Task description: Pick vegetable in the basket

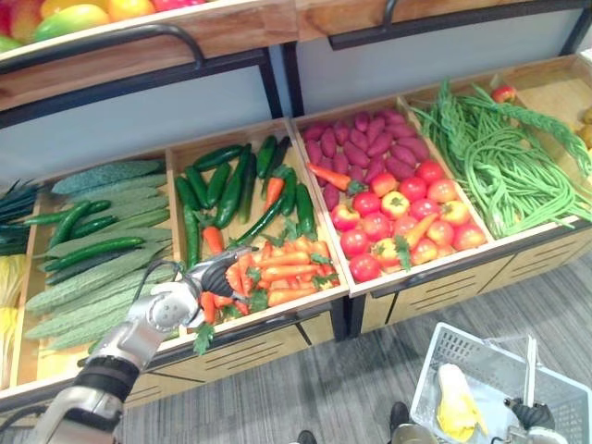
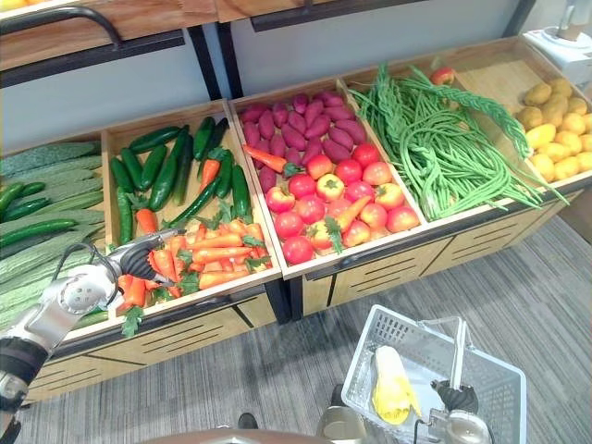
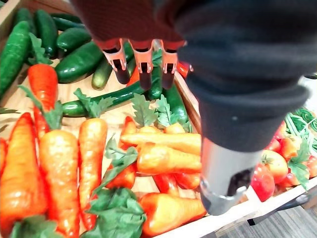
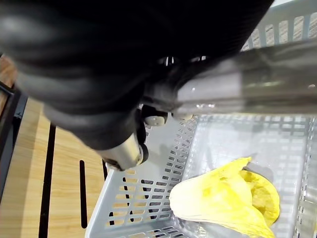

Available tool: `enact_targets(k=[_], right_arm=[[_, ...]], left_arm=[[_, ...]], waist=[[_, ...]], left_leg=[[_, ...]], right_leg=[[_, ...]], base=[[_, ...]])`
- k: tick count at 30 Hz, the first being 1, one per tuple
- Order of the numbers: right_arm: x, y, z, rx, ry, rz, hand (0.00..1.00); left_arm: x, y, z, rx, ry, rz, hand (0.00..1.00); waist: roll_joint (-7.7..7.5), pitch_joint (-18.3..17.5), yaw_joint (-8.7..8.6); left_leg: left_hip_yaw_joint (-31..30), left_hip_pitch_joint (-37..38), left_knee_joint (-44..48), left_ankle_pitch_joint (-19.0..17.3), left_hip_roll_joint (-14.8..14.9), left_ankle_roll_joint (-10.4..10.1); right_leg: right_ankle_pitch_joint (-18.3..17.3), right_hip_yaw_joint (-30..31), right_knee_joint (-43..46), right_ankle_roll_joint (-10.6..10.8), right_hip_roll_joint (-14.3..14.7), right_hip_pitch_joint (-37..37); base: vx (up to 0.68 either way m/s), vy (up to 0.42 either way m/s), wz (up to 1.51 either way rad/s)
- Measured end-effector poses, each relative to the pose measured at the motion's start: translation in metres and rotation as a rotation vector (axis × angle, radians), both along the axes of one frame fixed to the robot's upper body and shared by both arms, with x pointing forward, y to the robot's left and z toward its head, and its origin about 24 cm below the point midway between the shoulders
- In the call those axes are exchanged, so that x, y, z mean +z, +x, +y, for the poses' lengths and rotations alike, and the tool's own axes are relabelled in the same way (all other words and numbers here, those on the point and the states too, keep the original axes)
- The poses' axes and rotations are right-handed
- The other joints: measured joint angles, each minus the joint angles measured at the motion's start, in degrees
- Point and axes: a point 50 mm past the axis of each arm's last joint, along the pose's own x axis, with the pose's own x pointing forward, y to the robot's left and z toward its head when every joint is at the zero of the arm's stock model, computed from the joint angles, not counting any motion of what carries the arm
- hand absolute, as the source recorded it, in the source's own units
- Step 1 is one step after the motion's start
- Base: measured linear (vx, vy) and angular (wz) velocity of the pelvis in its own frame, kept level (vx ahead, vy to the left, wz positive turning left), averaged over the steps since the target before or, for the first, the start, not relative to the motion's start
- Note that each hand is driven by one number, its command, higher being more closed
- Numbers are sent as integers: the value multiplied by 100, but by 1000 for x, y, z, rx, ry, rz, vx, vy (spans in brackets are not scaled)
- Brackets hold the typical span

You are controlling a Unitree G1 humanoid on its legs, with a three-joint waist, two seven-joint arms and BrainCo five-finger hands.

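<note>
Orange carrots (image 1: 277, 273) with green tops fill the front of a wooden bin. My left hand (image 1: 217, 271) hovers just over them at the bin's front left, open and holding nothing. In the left wrist view its straight fingers (image 3: 143, 64) point across the carrots (image 3: 59, 168) toward dark green cucumbers (image 3: 79, 59). On the lower right hangs a pale grey plastic basket (image 2: 388, 333) with a yellow leafy vegetable (image 2: 393, 388) inside. My right hand (image 2: 455, 398) is shut on the basket's silver handle (image 4: 247, 94), seen from close above the yellow vegetable (image 4: 223, 198).
Long ridged gourds (image 1: 102, 199) lie in the bin to the left. Red tomatoes (image 1: 398, 222) and purple tubers (image 1: 370, 143) fill the middle bin, with long green beans (image 1: 504, 157) to its right and yellow potatoes (image 2: 555, 125) beyond. A fruit shelf (image 1: 83, 18) overhangs the back.
</note>
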Motion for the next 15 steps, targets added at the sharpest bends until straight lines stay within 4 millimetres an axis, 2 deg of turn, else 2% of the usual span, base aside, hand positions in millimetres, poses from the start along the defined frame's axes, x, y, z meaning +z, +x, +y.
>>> enact_targets(k=[12, 15], right_arm=[[2, 9, 7, 59, -7, -12, 100], [3, 15, 10, 89, -14, -24, 100]], left_arm=[[15, 22, 4, 59, -1, -60, 0], [13, 25, 7, 100, -19, -58, 0]], waist=[[-28, 211, -26], [-38, 309, -12]], left_leg=[[175, 5, 84, -78, 28, -42], [208, -93, 233, -159, 53, -49]], right_leg=[[7, 233, 89, -5, 24, -112], [3, 292, 166, -5, 18, -197]], base=[[9, -6, -8], [-60, -10, -8]])
